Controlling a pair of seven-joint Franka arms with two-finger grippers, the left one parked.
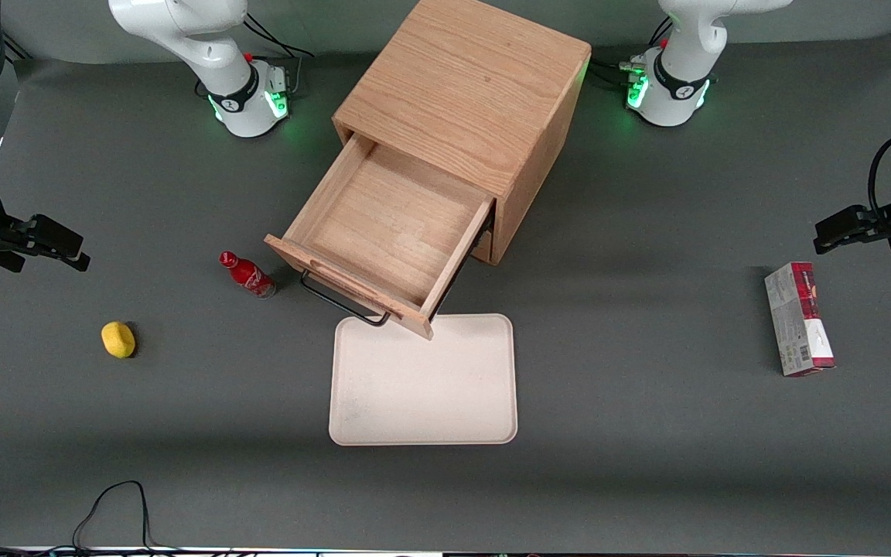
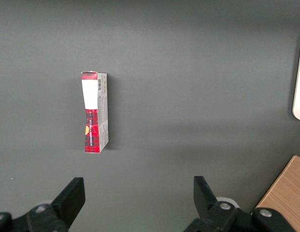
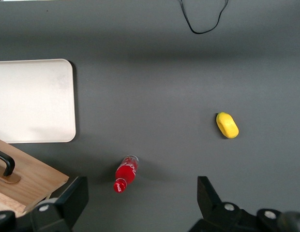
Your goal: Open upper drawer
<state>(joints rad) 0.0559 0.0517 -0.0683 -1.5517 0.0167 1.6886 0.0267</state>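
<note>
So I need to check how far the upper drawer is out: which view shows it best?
The front view: the light oak upper drawer is pulled well out, interior empty. The right wrist view catches only its front corner and black handle; the left wrist view misses it. The open end effectors are parked away from it.

One cabinet (image 1: 469, 100) with one open upper drawer (image 1: 384, 232), one tray (image 1: 424, 379), one bottle (image 1: 247, 275), one lemon (image 1: 118, 340), one carton (image 1: 799, 319), two open-fingered grippers (image 1: 66, 249).

Upper drawer (image 1: 391, 224) — light oak, pulled out, bare inside.

oak drawer (image 1: 384, 224), red bottle (image 1: 247, 275), yellow lemon (image 1: 118, 340).
</note>
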